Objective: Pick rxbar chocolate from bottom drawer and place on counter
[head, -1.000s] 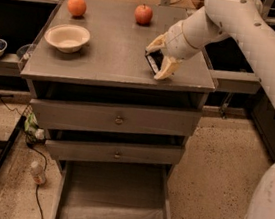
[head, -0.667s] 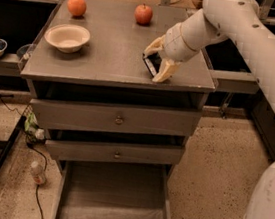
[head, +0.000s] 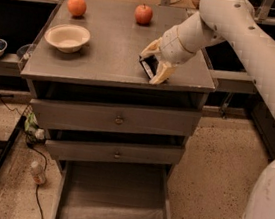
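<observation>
Right at the front, the bottom drawer (head: 114, 212), a wide grey tray with a pale liner, stands pulled fully out at floor level, and nothing shows on its liner. Left of it, on the speckled floor, a small clear bottle with a whitish cap (head: 37, 173) lies beside a thin black cable. Up the right edge runs the robot's big white rounded body (head: 265, 209).

Moving back and up, here's the middle grey drawer with its small round brass knob (head: 117, 154), slightly out, and above it the top grey drawer with its own brass knob (head: 119, 120).

Now the action: on the counter (head: 103, 59), the flat matte grey top of the cabinet, the cream-coloured two-finger gripper (head: 150, 68) sits low near the front right corner, reaching in from the right on the white arm (head: 239, 29). Its fingers (head: 161, 73) are clamped on the rxbar chocolate (head: 147, 64), the small flat dark-wrapped bar, held down at the counter surface; whether it actually touches the top, I can't tell.

Further back on the left, a shallow cream bowl (head: 67, 37) rests on the counter, well apart from the gripper. At the far edge sit a round orange fruit (head: 76, 5) on the left and a red apple (head: 144, 14) towards the middle.
</observation>
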`<move>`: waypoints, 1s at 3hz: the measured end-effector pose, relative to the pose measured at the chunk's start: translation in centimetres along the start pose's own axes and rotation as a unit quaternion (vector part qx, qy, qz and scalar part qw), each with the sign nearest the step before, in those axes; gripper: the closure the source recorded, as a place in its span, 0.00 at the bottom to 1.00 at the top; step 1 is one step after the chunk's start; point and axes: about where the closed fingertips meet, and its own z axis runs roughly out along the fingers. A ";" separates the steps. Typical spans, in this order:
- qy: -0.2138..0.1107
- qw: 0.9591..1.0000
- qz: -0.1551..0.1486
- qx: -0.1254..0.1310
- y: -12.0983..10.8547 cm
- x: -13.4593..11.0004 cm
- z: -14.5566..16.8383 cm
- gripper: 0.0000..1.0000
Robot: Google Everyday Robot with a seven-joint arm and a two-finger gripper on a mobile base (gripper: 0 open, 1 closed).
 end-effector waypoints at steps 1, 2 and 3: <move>0.000 1.000 0.007 0.009 -0.2 -0.1 0.2 0.96; 0.000 1.000 0.007 0.009 -0.2 -0.1 0.2 0.73; 0.000 1.000 0.007 0.009 -0.2 -0.1 0.2 0.42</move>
